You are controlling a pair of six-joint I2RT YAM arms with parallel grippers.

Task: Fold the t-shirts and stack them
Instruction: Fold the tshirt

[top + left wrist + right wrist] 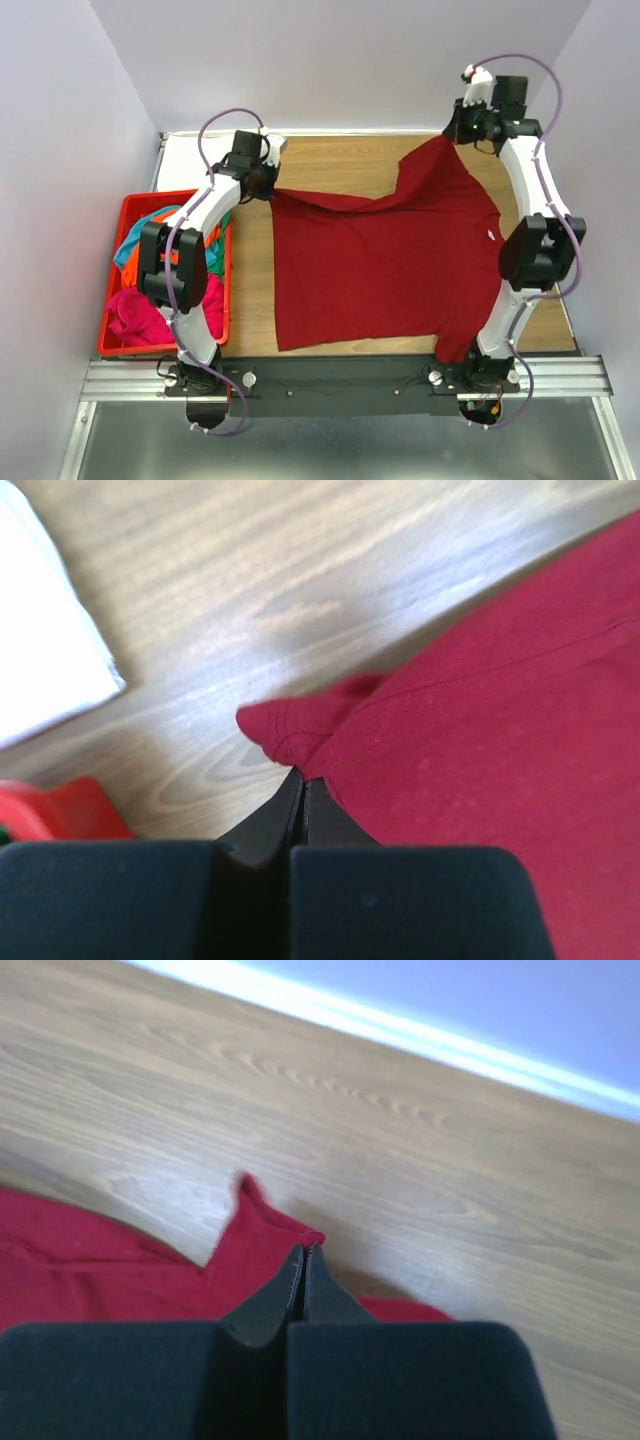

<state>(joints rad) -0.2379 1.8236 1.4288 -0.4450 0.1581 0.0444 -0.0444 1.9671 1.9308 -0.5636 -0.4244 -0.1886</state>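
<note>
Gripping the dark red shirt (390,270) by its two far corners, with the left pincer (300,775) clenched on the corner nearest the red bin (135,205) and the right pincer (305,1250) clenched on the corner at the far right, the rest spread over the middle of the counter (340,160). Looks like laying out ahead of the first fold. Next, probably: draw both corners evenly toward the near edge and lower them together, without bunching.
</note>
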